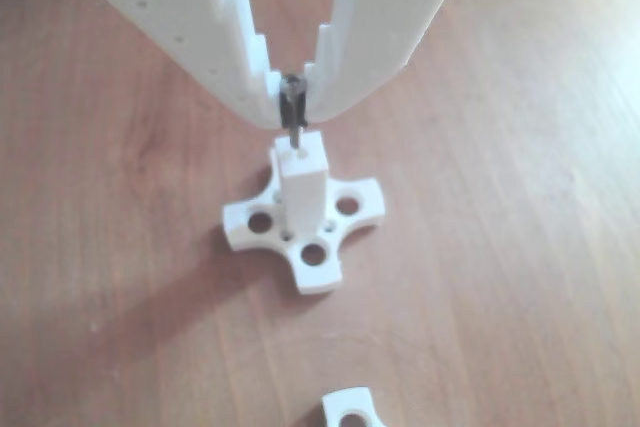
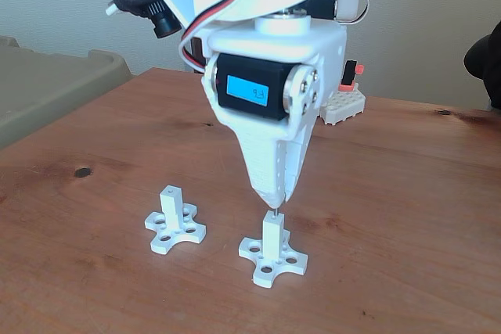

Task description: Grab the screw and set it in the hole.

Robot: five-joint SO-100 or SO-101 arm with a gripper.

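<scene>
White claw (image 1: 291,107) pinches the dark screw (image 1: 292,119) upright by its head, tip entering the hole atop a white post (image 1: 301,182) whose cross-shaped base (image 2: 272,261) rests on the wooden tabletop (image 2: 407,217), a second post (image 2: 171,202) standing to its left in the fixed view.

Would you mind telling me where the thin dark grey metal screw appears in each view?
Other view: thin dark grey metal screw upper centre, pinched between white gripper tips.
Fixed view: screw lower centre, beneath the gripper.
Shared landmark: white post on cross-shaped base directly below it.
</scene>
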